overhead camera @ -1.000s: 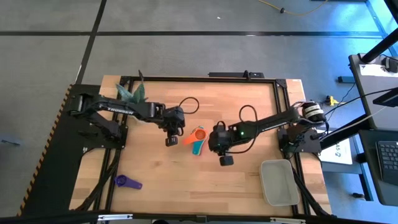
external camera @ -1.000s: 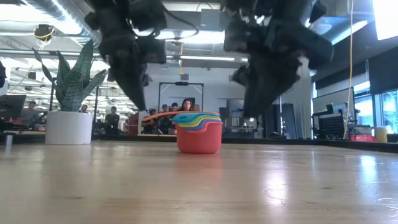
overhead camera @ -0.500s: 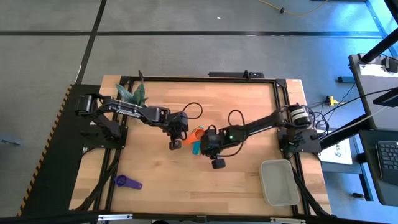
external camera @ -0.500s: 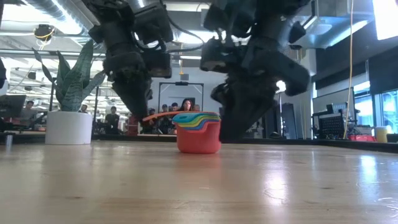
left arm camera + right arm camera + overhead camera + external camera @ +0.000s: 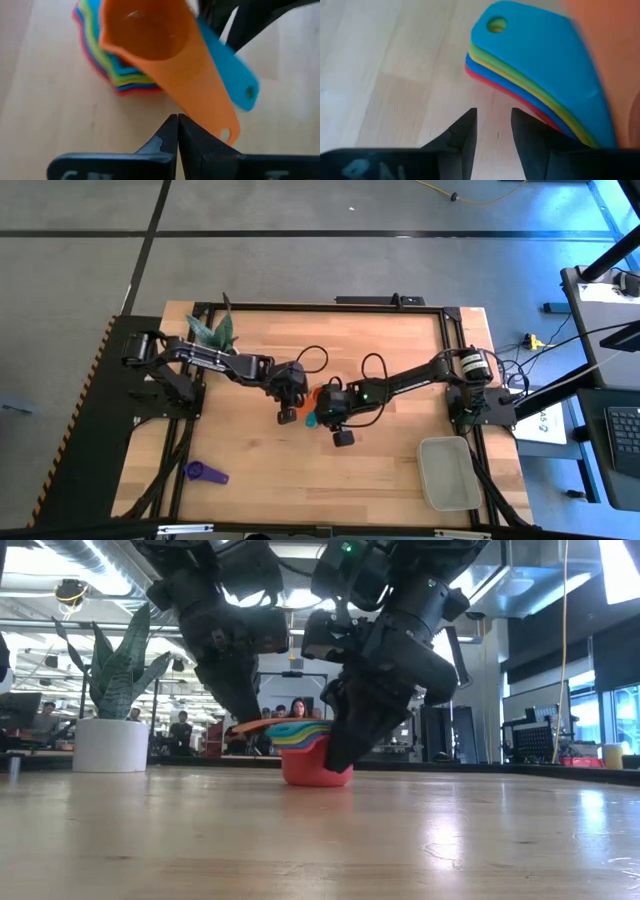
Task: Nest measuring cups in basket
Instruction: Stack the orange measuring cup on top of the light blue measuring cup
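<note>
Cups: nested stack [image 5: 120, 60] sat mid-worktop [image 5: 380, 470], between both grippers.
Left fingers [image 5: 167, 137]: pressed together, just short of orange handle [image 5: 210, 112].
Right fingers [image 5: 465, 132]: spread, empty, stacked handles [image 5: 535, 75] just ahead.

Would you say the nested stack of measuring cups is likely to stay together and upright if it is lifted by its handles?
Probably not as one piece: the orange cup already sits tilted and loose atop the stack. The fanned handles look thin, so they may flex or slip. The stack is likely light and could slide on the smooth table when nudged.
</note>
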`<state>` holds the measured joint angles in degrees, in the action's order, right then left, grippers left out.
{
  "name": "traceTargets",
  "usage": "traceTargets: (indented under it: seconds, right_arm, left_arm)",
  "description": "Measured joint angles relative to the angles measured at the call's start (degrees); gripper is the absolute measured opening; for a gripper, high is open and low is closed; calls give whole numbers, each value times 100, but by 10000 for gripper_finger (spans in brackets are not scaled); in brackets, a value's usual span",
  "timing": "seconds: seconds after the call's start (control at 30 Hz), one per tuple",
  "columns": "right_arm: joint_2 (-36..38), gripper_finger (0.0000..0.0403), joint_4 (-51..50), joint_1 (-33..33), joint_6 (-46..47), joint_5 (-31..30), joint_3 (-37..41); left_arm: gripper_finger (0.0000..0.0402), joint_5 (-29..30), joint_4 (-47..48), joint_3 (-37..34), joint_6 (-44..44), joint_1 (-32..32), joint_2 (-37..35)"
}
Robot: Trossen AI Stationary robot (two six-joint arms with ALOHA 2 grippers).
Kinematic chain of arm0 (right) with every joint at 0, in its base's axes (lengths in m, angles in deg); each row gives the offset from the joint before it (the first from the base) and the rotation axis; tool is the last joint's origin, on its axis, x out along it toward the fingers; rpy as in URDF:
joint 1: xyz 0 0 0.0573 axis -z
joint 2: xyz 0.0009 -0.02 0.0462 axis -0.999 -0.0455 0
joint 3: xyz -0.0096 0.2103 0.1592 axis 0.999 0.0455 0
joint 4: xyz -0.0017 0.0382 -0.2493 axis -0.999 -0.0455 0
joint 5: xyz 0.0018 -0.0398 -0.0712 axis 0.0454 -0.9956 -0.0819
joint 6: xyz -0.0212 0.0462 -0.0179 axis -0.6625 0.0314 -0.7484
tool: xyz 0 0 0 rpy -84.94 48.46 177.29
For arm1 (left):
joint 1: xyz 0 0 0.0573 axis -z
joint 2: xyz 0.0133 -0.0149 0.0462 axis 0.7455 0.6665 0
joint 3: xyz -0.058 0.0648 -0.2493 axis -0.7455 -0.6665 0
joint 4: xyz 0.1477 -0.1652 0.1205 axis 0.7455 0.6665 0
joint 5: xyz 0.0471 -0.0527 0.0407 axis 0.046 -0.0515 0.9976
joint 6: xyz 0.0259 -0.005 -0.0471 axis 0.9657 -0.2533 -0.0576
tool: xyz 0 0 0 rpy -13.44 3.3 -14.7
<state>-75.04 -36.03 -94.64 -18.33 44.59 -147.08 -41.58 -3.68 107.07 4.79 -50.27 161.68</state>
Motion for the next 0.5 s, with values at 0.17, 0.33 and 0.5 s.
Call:
traceTargets:
  seconds: [0.17, 0.33, 0.5]
  right_arm:
    - [0, 123, 273, 33, -6, -3, 0]
    - [0, 123, 322, 91, -2, -64, 0]
    - [0, 123, 394, 101, 1, -209, 0]
  left_arm:
    - [8, 6, -174, 1, -148, 193, 49]
    - [1, 27, -223, 2, -237, 265, 107]
    - [9, 41, -294, 0, -260, 267, 141]
